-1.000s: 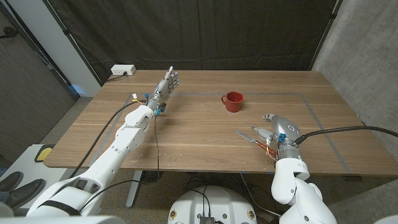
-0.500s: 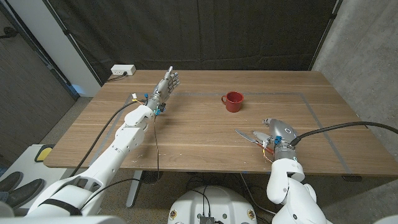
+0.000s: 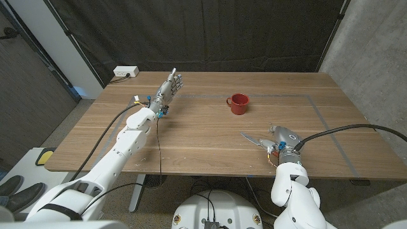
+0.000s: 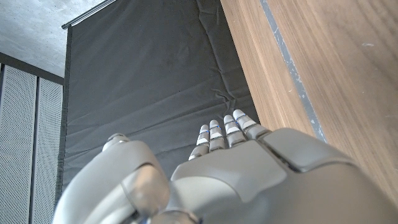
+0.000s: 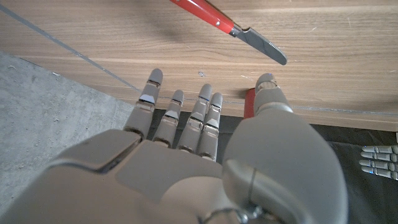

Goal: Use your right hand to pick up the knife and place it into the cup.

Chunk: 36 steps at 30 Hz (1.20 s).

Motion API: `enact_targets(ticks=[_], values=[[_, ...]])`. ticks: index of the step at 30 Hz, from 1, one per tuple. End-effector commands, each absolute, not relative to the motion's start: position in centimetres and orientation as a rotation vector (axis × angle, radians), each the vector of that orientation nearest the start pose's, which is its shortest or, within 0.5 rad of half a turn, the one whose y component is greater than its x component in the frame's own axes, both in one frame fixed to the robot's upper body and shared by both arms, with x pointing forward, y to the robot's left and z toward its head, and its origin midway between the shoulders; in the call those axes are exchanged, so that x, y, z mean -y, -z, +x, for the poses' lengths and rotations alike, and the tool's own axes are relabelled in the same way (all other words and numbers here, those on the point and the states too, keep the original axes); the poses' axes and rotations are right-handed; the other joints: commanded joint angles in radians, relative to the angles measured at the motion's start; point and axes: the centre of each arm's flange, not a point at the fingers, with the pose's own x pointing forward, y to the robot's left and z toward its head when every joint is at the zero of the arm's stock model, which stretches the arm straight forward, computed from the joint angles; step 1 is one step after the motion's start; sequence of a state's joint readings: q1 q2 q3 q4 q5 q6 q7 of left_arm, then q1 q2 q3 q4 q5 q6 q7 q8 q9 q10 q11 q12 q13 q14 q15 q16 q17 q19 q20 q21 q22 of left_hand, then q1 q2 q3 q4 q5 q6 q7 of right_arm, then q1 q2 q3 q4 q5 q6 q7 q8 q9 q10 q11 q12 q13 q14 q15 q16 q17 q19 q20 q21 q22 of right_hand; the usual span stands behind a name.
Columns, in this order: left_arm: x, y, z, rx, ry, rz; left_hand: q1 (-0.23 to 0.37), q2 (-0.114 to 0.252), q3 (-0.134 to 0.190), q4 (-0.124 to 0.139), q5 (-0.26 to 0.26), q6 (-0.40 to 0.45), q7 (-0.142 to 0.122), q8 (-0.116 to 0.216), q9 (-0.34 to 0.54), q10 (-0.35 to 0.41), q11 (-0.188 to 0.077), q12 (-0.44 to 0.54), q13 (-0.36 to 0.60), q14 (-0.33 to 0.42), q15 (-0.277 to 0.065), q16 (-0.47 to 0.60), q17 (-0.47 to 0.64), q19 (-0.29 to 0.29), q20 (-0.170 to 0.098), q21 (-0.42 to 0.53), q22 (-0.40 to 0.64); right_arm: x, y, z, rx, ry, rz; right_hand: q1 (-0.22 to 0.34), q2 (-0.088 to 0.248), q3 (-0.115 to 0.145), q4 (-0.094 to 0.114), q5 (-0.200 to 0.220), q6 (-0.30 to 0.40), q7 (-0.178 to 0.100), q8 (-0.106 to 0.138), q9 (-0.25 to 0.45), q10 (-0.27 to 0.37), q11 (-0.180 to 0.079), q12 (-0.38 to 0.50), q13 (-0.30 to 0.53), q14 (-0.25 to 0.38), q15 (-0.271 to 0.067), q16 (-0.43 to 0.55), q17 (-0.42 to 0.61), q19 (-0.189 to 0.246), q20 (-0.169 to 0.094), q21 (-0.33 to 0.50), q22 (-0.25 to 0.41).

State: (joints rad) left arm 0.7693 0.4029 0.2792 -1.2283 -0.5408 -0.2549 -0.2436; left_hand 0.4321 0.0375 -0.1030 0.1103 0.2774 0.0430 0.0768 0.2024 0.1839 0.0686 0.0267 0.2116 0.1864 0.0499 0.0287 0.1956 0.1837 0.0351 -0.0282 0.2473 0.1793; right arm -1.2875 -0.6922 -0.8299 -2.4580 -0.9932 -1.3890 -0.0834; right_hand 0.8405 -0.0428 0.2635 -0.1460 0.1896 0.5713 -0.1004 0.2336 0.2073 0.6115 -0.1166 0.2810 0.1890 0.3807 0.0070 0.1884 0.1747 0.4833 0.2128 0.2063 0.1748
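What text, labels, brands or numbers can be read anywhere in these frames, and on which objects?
None can be read.
Red enamel cup: plain, no print visible.
Red-handled steel knife: no marking visible on handle or blade.
White box by the wall: too small to show any label.
Left hand and right hand: grey shells, no lettering visible.

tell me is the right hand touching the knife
Apart. The right wrist view shows bare table between the right hand's fingertips and the knife.
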Motion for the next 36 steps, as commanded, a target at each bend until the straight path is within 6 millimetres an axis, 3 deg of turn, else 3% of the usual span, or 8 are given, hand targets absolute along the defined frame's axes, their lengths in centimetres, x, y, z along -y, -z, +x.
enact_targets(ticks=[1,32,36], values=[[-27.1,-0.5,66.2,0.628,0.344,0.02,0.008,0.0,-0.009,-0.001,-0.004,-0.001,-0.005,0.0,0.002,0.004,-0.006,-0.005,0.002,0.003,0.0,-0.001,0.002,-0.007,-0.005,-0.001,0.002,18.8,13.5,41.6,0.046,0.422,-1.229,0.011,0.004,-0.001,0.001,-0.001,0.005,-0.005,-0.002,0.002,0.009,-0.008,0.003,0.001,0.012,-0.008,0.003,0.004,0.003,0.002,-0.002,0.004],[-26.7,-0.8,66.5,0.622,0.345,0.024,0.009,0.004,-0.013,-0.001,-0.008,-0.003,-0.006,-0.003,0.002,0.005,-0.008,-0.007,0.002,0.003,0.0,-0.002,0.002,-0.008,-0.003,-0.009,0.003,19.2,15.1,43.3,-0.008,0.455,-1.318,0.03,0.019,-0.002,0.002,-0.001,0.029,-0.019,0.001,0.006,0.046,-0.018,0.011,0.002,0.055,-0.029,0.01,0.005,0.045,-0.007,0.007,0.006],[-26.7,-0.7,66.5,0.617,0.343,0.023,0.009,0.005,-0.014,-0.001,-0.008,-0.002,-0.005,-0.003,0.002,0.004,-0.008,-0.007,0.002,0.004,0.001,-0.002,0.002,-0.008,-0.004,-0.009,0.003,19.3,15.4,43.5,-0.018,0.453,-1.305,0.035,0.022,-0.002,0.002,-0.002,0.032,-0.02,0.001,0.007,0.053,-0.02,0.013,0.002,0.062,-0.044,0.011,0.005,0.048,-0.009,0.006,0.006]])
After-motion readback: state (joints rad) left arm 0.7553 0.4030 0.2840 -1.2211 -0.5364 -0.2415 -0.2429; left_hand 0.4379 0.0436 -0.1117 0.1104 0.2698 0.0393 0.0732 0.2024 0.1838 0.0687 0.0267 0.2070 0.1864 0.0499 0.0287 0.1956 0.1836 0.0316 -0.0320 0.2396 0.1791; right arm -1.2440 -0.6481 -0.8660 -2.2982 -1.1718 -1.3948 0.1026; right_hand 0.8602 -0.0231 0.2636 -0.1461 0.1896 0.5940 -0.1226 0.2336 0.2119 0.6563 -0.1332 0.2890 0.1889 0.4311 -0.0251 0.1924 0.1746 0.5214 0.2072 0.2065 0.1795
